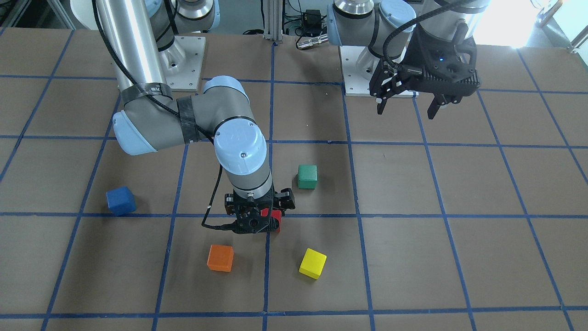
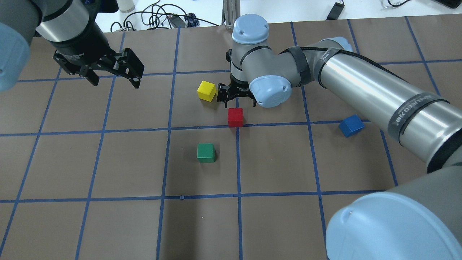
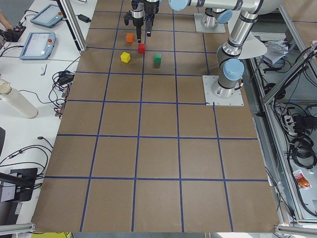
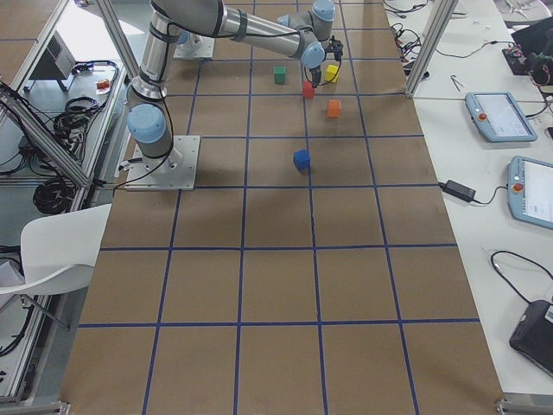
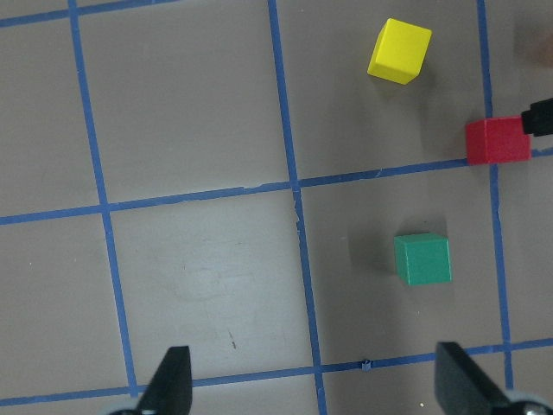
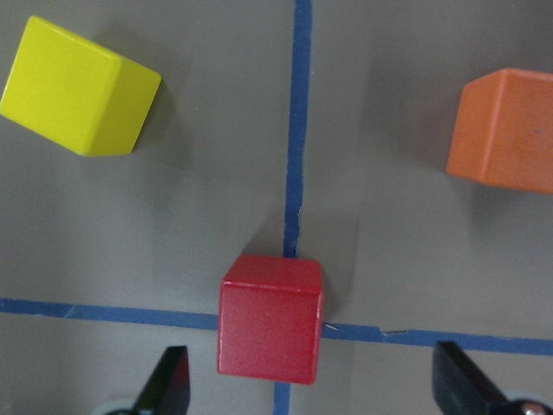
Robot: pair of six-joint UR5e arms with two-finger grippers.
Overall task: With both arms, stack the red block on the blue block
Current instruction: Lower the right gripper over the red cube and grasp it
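The red block [image 2: 235, 117] sits on a blue tape line near the table's middle. My right gripper [image 2: 236, 99] is open and hovers just over it. In the right wrist view the red block [image 6: 270, 318] lies between the two spread fingers [image 6: 168, 385], touching neither. From the front, the gripper [image 1: 257, 223] hides most of the red block [image 1: 274, 216]. The blue block [image 2: 351, 125] sits alone on the robot's right, also seen from the front [image 1: 121, 201]. My left gripper [image 2: 115, 81] is open and empty, held high at the far left [image 1: 406, 112].
A green cube [image 2: 206, 152] sits nearer the robot than the red block. A yellow cube [image 2: 206, 90] and an orange cube [image 1: 220, 258] lie just beyond it, close to the right gripper. The right arm's forearm [image 2: 361, 79] stays clear of the blue block's area.
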